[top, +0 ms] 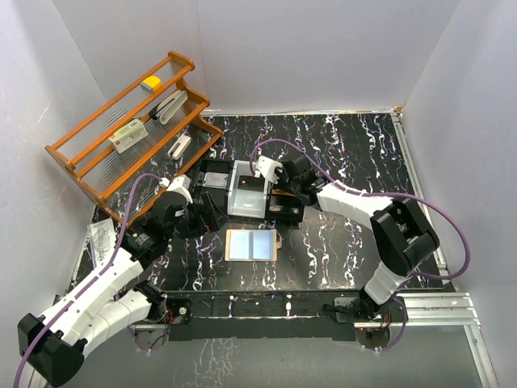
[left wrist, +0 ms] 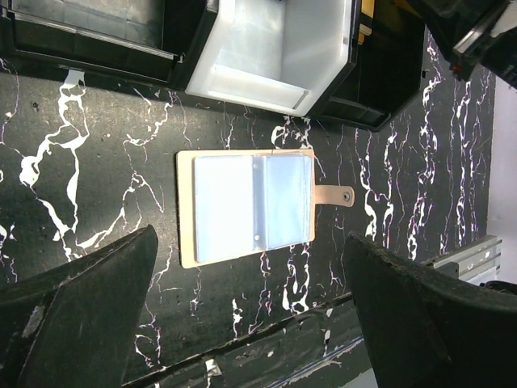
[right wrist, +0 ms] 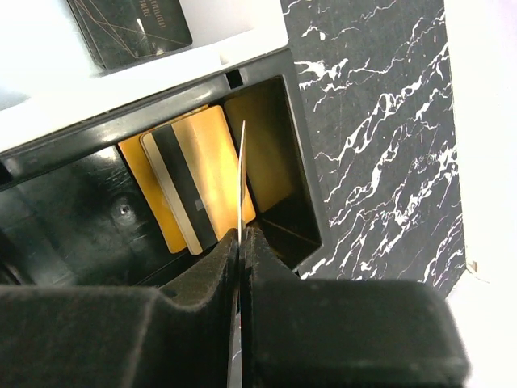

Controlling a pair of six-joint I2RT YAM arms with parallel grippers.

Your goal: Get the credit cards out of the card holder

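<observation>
Right gripper (right wrist: 241,242), I see, is clamped on one credit card (right wrist: 242,170) held edge-on over the tray's (right wrist: 300,145) right compartment, where gold cards (right wrist: 198,174) lie. Left gripper (left wrist: 250,242) gapes above the open card holder (left wrist: 242,202), on the tray's near side.

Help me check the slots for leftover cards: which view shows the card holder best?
The left wrist view: the card holder lies open and flat mid-frame, clear sleeves and snap tab plainly visible. The top external view shows it small, with little detail. The right wrist view misses it.
</observation>
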